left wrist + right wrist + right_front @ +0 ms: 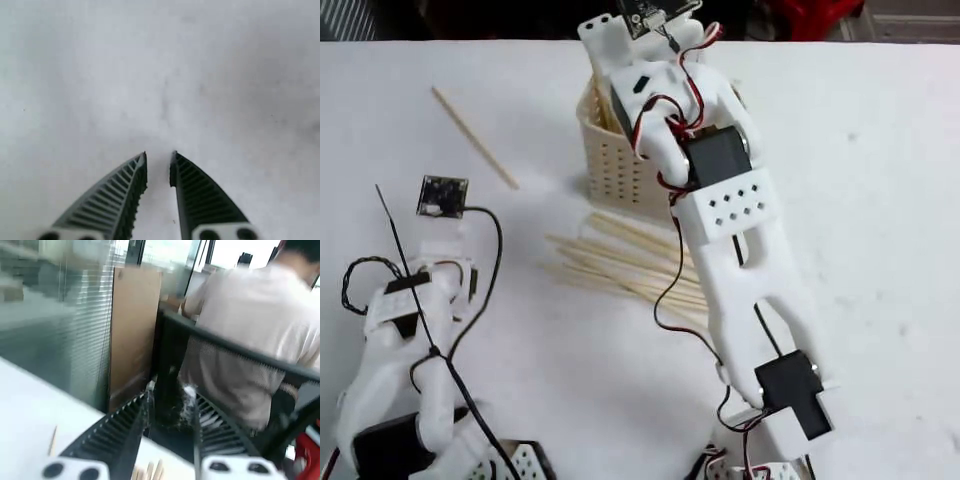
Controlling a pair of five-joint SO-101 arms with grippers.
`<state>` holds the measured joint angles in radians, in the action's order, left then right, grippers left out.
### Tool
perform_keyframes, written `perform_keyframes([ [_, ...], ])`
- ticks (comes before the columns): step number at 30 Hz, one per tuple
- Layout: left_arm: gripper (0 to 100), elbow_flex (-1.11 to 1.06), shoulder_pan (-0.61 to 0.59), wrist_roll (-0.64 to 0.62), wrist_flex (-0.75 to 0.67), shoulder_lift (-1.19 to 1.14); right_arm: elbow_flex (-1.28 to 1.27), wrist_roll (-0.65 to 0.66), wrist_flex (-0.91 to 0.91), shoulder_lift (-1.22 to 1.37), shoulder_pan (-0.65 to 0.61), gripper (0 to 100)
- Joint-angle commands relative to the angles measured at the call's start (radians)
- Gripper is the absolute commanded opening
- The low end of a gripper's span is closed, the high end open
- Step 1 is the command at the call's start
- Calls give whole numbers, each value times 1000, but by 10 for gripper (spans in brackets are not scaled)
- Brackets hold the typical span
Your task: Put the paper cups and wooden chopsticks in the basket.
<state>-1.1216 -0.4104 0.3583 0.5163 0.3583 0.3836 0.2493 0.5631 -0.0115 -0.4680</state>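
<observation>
Wood, pale and thin: a loose fan of wooden chopsticks (620, 268) lies flat on the surface (880, 200), about midway across and just on the near side of the basket (618, 160). One lone chopstick (475, 152) lies apart, slanted, toward the far left corner.

Basket is cream plastic, rectangular, its walls pierced with rows of small holes. It stands upright near the middle of the far edge.

Surface is matte white, faintly mottled. Arms are white printed plastic with black servo blocks and red and black wiring. Thin black cables (485, 270) loop by the left arm (410, 370) at the near left corner, with a small dark circuit board (443, 196) beside them.

Room beyond the far edge: glazed partition with slatted blinds (60, 315); flat brown panel (134, 330) standing upright.

Left end effector (158, 159): dark ribbed fingers (120, 195), tips a narrow gap apart, nothing between them, over bare surface.

Right arm (740, 230) stretches from the near edge to over the basket. Right end effector (169, 396): ribbed fingers parted, gripping nothing, pointing out past the far edge. Pale wooden tips (150, 472) show close by it.
</observation>
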Motion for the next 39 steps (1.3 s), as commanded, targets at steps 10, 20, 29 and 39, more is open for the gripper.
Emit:
perform_keyframes([
  [10,98,0,24,12,-21,24,46,-2,814,-194,-30,109],
  [20,98,0,24,12,-23,24,-302,-3,932,-200,-188,109],
  [29,98,0,24,12,-23,24,-953,-2,351,-206,-197,109],
  [39,98,-18,50,152,-26,22,-1175,-2,38,-208,-220,110],
])
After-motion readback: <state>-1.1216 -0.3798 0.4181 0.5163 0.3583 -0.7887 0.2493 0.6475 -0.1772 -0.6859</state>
